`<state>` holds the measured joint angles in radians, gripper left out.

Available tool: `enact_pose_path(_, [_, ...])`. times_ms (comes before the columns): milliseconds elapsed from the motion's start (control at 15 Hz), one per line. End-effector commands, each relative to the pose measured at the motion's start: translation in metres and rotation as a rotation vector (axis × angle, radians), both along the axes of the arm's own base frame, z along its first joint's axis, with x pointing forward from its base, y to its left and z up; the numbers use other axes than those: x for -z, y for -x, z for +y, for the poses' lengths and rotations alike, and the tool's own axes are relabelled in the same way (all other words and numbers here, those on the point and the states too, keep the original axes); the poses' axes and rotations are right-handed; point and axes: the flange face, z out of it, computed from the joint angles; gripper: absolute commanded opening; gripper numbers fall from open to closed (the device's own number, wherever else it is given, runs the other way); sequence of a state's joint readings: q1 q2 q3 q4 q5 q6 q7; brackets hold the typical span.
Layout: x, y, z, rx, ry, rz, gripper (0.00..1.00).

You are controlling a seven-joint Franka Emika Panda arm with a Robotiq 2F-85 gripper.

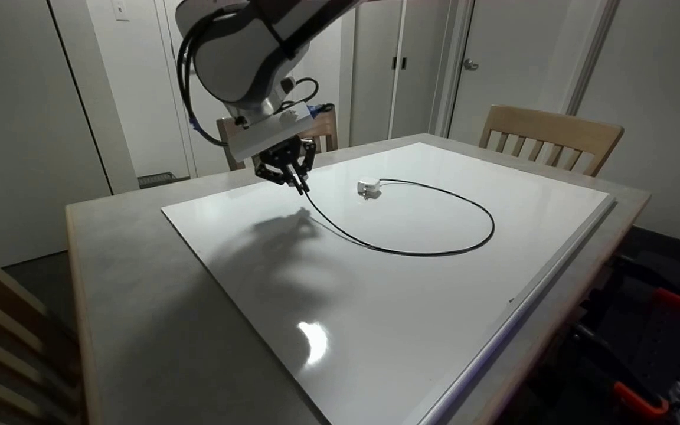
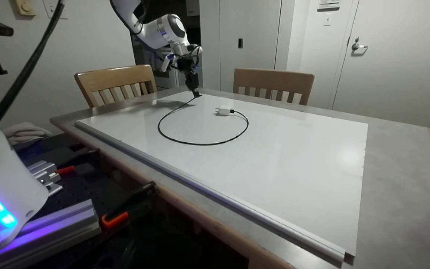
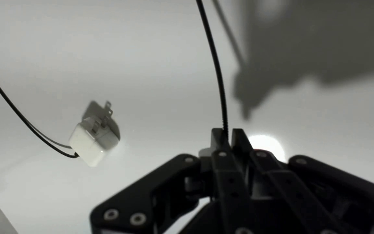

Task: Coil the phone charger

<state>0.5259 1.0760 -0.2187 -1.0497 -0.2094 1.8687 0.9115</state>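
The phone charger is a thin black cable (image 1: 434,254) that lies in one wide open loop on a whiteboard (image 1: 399,330); it also shows in an exterior view (image 2: 203,144) and the wrist view (image 3: 213,52). One end runs into a white plug adapter (image 1: 367,186), which lies on the board with its prongs out (image 2: 224,110); it is left of the jaws in the wrist view (image 3: 89,141). My gripper (image 1: 303,188) is shut on the cable's free end, a little above the board (image 2: 197,95). The cable enters between the fingertips (image 3: 228,133), which hide its end.
The whiteboard lies on a grey table (image 1: 127,283) and has a raised rail (image 2: 215,194) along one long edge. Wooden chairs (image 1: 552,133) (image 2: 274,82) stand around the table. Clamps with orange grips (image 2: 114,220) sit at the robot's side of the table.
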Motion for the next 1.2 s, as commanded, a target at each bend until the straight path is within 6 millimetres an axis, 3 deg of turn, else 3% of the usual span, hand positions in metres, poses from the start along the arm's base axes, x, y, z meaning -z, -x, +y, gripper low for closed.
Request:
enact_pose_path(0, [0.006, -0.006, -0.033, 0.149, -0.043, -0.039, 0.02])
enact_pose_path(333, [0.018, -0.011, -0.075, 0.402, -0.085, -0.138, 0.02])
enact_pose_path(733, [0.021, 0.014, -0.107, 0.694, -0.063, -0.225, 0.02])
enact_pose_path(800, [0.023, -0.007, -0.093, 0.620, -0.059, -0.226, 0.02])
enact_pose_path(867, [0.024, -0.005, -0.095, 0.628, -0.051, -0.230, 0.09])
enact_pose_path(1133, [0.024, -0.005, -0.091, 0.615, -0.051, -0.230, 0.09])
